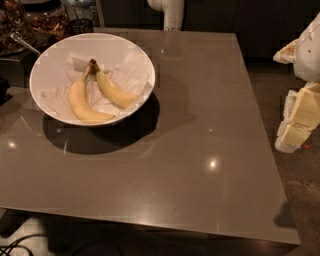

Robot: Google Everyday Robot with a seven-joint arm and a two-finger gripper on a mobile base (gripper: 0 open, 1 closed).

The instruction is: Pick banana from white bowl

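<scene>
Dim room, dark cabinets behind; glossy grey-brown counter (200, 150) fills most of the view. Bowl (50, 70) sits at the far-left corner, lined with crumpled paper (132, 67). Two fruit inside, stems meeting at the far side: the banana (115, 92), slimmer and straighter, lies on the right, touching or nearly touching the bigger banana (82, 105) at the stem. Pincer (295, 125) hangs off the counter's right edge, about midway along it, over the floor, well apart from the bowl. Open or closed: open; it has not got the banana. Task looks unstarted: reach, descent, grasp and lift all remain. Room to move seems good, with the whole span from the right edge to the bowl bare of obstacles. Tight spots, by my reading: the bowl's raised rim on the approach side, the neighbouring fruit at the stem, jars (30, 20) just beyond the far-left corner, and a white post (167, 15) at the far edge.
</scene>
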